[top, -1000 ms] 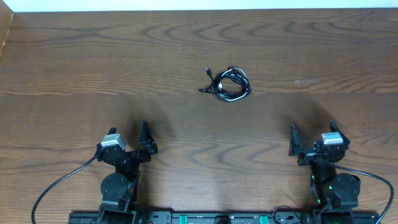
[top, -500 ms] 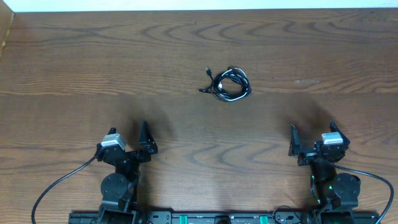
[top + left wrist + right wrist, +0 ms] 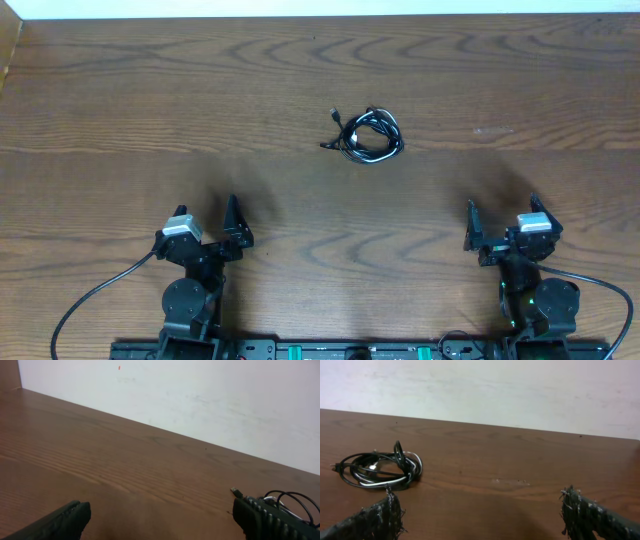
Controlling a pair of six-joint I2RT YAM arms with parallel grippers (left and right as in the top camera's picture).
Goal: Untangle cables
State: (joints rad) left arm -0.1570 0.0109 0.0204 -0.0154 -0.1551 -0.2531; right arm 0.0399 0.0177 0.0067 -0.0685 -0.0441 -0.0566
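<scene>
- Brown wood-grain table (image 3: 150,100) fills the overhead view, with a pale wall (image 3: 200,395) along its far edge.
- Left gripper (image 3: 207,212) sits near the table's close edge on the left. Its jaws stand wide apart with nothing between them.
- Right gripper (image 3: 503,215) sits near the close edge on the right. Its jaws are also spread wide, holding nothing.
- Cables (image 3: 368,137) lie on the table as one small coiled bundle of black cord with a lighter strand looped through it. The bundle is far from the grippers, well apart from both, and roughly midway between them from side to side.
- From the left wrist camera, the bundle shows beyond the right-hand finger (image 3: 265,520). From the right wrist camera, it lies ahead of the left-hand finger (image 3: 370,522).
- One small plug end (image 3: 336,116) sticks out at the bundle's upper left.
</scene>
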